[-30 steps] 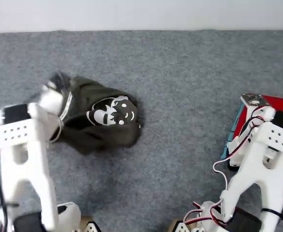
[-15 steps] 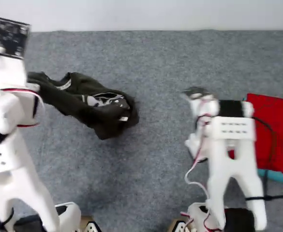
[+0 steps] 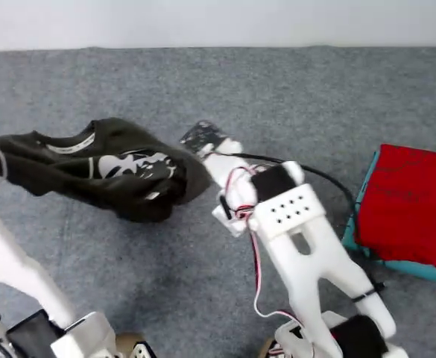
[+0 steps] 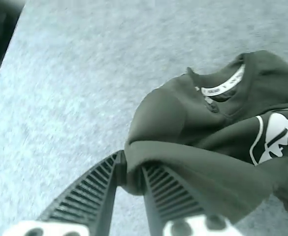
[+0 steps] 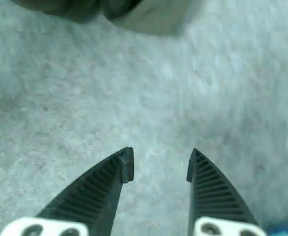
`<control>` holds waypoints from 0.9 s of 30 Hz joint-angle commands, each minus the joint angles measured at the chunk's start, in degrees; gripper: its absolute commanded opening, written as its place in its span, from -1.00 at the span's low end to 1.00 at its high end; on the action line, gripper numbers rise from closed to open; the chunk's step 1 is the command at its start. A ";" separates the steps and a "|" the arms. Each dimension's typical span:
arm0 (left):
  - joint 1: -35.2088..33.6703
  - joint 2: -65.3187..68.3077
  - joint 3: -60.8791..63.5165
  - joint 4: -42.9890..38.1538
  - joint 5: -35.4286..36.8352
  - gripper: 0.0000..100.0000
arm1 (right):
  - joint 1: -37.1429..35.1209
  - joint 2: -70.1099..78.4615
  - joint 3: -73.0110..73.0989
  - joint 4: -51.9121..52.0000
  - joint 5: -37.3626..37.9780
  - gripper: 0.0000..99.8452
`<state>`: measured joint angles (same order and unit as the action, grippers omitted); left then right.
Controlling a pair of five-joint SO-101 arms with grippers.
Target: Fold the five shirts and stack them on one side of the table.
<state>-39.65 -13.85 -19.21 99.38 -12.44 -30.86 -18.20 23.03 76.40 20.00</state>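
- My left pincer (image 4: 131,169) is clenched on a thick roll of the dark olive cotton shirt (image 4: 208,142) with a white cartoon print. The ribbed black fingers (image 4: 97,191) pinch it from both sides. I judge the hold is at a sleeve or shoulder, so the cloth can be drawn out flat.
- My right pincer (image 5: 159,164) is released, its jaws spread over bare table just beside the shirt's rumpled edge. It looks placed to take the opposite side.
- The shirt lies on the left half of the table, bunched and not yet folded. It is soft jersey that sags from my held end, with the collar and its white label facing up and the print creased.
- Over at the right edge sits a red folded cloth (image 3: 411,201), squared and flat, on a teal layer (image 3: 352,237). I take this for the stack.
- Beyond stretches the grey felt-like table cover (image 3: 292,82), nappy enough, I judge, to drag on fabric.
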 commanded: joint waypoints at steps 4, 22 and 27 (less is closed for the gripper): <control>-5.10 -0.09 -0.75 -1.49 0.09 -0.99 | -5.76 12.62 -12.22 -1.89 -0.70 -0.62; -6.51 -0.79 0.66 -1.05 0.09 -0.99 | -5.32 59.38 -56.26 -6.99 3.43 -0.62; -10.02 -0.79 0.84 -1.05 -0.79 -0.99 | 0.31 70.37 -81.05 -8.22 3.87 -0.77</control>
<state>-47.65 -13.67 -18.15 99.38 -12.44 -33.85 49.49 -40.62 68.92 23.08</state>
